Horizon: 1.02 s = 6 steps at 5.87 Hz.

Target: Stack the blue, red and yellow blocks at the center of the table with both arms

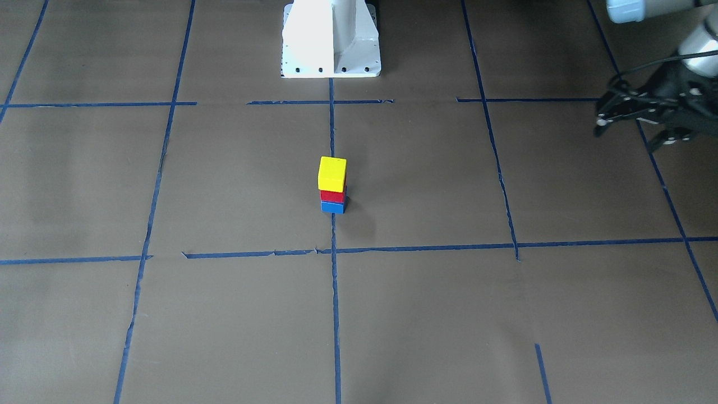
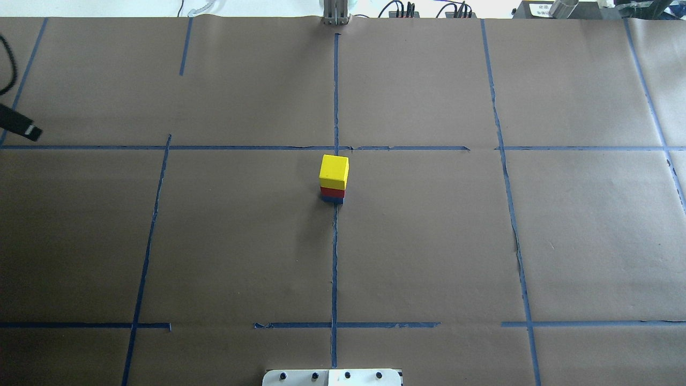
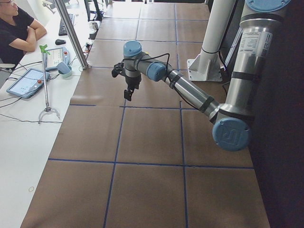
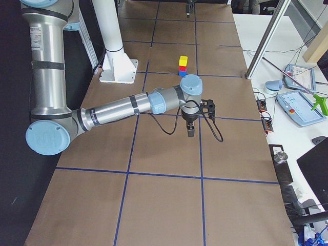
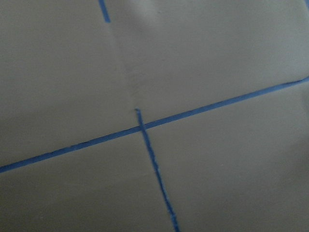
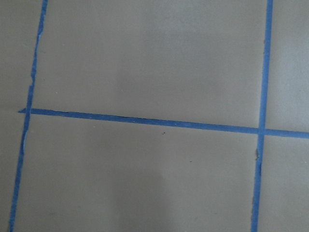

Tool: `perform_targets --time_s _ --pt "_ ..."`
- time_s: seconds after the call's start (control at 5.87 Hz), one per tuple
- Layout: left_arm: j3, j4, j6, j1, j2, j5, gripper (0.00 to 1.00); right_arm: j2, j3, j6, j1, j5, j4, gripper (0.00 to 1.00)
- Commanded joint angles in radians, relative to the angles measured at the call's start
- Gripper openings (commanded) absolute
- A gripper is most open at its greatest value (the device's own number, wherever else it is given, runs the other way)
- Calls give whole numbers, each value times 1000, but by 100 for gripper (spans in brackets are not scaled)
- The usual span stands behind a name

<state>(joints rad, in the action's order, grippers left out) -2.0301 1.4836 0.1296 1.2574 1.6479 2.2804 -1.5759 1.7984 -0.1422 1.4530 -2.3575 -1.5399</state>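
A yellow block (image 1: 332,173) sits on a red block (image 1: 332,196), which sits on a blue block (image 1: 332,207), as one upright stack at the table's center. The stack also shows in the overhead view (image 2: 334,170) and the exterior right view (image 4: 183,60). My left gripper (image 1: 631,133) hovers far off at the table's left side, its fingers spread and empty; one fingertip (image 2: 22,126) shows in the overhead view. My right gripper (image 4: 190,130) shows only in the exterior right view, above the table away from the stack; I cannot tell if it is open or shut.
Brown paper with blue tape lines (image 2: 335,257) covers the table. The robot's white base (image 1: 331,39) stands at the table's edge. An operator (image 3: 16,28) sits at a side desk with tablets and cables. Both wrist views show only paper and tape.
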Motion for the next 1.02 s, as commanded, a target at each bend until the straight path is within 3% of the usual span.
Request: perform_targets --time_s 0.0,0.17,0.34,0.85 --pt "60 -46 -268 181 -89 1 100 -30 -39 128 56 -2 -2 100" --pt "165 -74 -375 282 -94 28 100 -62 -43 165 58 -2 0 100" --pt "259 -115 -477 354 -98 130 100 -120 10 177 64 -9 3 100" --pt "347 -105 -466 356 -154 163 100 -162 38 194 63 -23 12 100"
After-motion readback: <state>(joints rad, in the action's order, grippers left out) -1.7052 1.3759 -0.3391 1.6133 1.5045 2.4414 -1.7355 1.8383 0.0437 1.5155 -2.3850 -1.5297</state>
